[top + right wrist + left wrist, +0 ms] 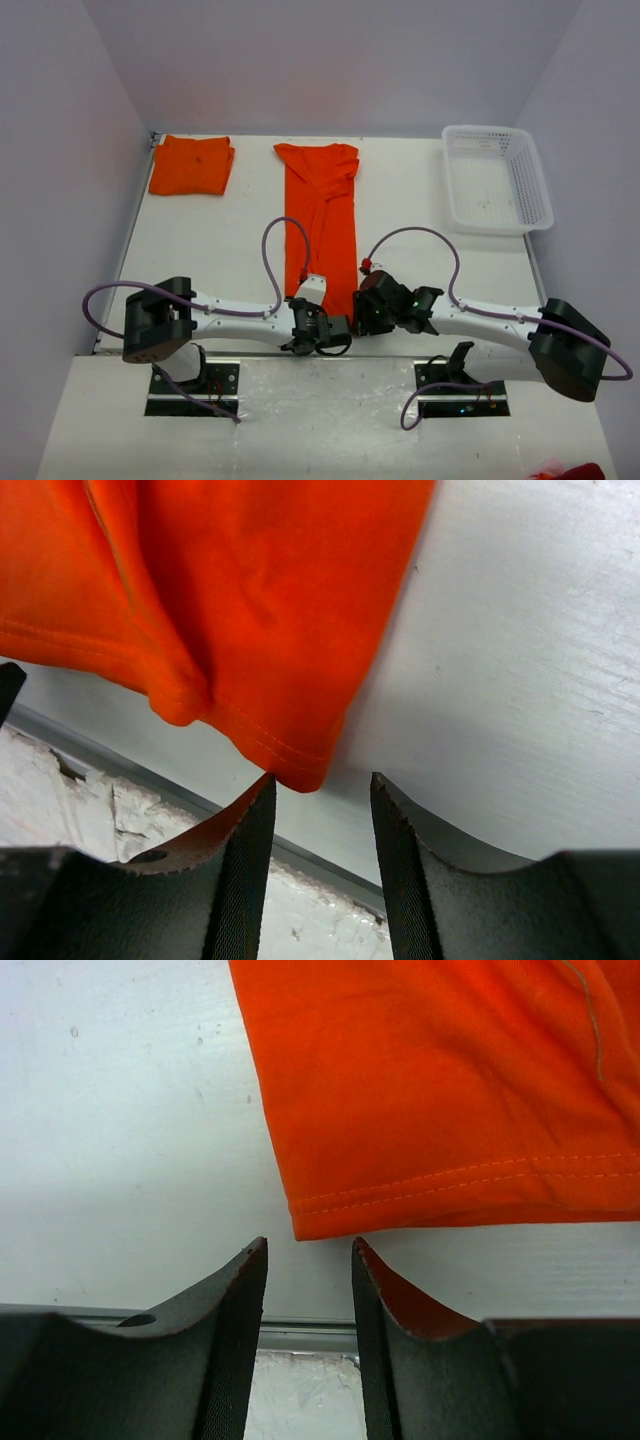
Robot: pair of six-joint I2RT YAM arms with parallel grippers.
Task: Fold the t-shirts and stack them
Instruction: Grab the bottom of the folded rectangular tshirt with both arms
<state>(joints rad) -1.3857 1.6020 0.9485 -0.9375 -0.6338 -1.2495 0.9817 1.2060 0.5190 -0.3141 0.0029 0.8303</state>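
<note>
From above: a long, narrow-folded t-shirt (322, 225) stretched down the middle of the table (220, 250), collar end far, hem end near. Left gripper (318, 330) and right gripper (375, 305) parked at that near hem, one per corner. A second, folded t-shirt (191, 165) in the far left corner, well apart. White lattice basket (541, 190) at the far right, equally clear of the work. Nothing lying across the route for a fold toward the collar, apart from a purple cable (268, 250) looping over the near cloth. Likely to snag or drag a raised hem.

Through the left wrist: jaws apart, nothing between them. Left hem corner (310, 1222) flat on the table just beyond the gap, untouched. Danger in closing from here: catching air, or only the stitched edge, with thin cloth slipping free on the lift. Table-edge rail (300, 1332) close under the fingertips, so little room for backing off.

Through the right wrist: jaws apart and empty. Right hem corner (295, 765) right at one tip, touching or not, impossible to say. Cloth bunched into a ridge beside it. Danger of gripping one layer only, or of unequal bites on the two sides, skewing the fold.
</note>
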